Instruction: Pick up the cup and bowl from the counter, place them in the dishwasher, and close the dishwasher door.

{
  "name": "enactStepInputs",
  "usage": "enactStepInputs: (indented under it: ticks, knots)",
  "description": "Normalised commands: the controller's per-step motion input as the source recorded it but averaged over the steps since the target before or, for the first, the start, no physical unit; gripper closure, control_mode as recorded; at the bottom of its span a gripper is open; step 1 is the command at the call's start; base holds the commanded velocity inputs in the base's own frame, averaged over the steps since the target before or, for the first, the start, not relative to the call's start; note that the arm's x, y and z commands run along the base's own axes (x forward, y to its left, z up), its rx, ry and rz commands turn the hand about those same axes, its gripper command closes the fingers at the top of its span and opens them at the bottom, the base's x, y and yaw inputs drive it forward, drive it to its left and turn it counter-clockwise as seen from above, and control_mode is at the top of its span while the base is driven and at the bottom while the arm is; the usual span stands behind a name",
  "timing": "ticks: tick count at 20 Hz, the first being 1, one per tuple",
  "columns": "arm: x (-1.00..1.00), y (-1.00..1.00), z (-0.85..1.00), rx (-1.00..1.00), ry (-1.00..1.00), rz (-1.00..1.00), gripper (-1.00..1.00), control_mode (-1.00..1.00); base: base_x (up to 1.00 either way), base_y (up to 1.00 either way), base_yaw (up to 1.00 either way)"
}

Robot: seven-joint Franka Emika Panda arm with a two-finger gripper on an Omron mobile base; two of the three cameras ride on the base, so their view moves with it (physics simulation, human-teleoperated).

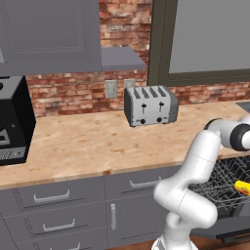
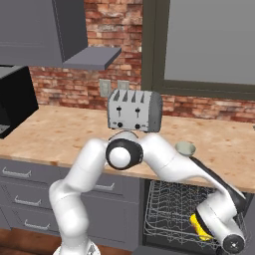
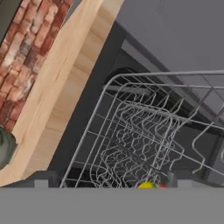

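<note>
Now yellow cup [image 2: 197,225] (sideways) — in dishwasher [image 2: 172,209].

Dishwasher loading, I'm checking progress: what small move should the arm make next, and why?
Probably lift the open gripper out of the wire rack and swing toward the bowl on the counter. The yellow cup already lies in the rack, while the bowl sits unloaded.

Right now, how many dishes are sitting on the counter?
1: a pale bowl sits on the counter right of the toaster, near the front edge above the open dishwasher. The arm may hide others.
</note>
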Motion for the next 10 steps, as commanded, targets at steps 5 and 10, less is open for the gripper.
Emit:
enactStepInputs:
  ticks: [5, 10]
  knots:
    - [-0.51, 0.0, 0.42, 0.0, 0.0, 0.15, -1.0, -1.0, 0.0, 0.0, 0.0]
    - [-0.07, 0.0, 0.19, -0.04, 0.02, 0.11, -1.0, -1.0, 0.0, 0.0, 0.0]
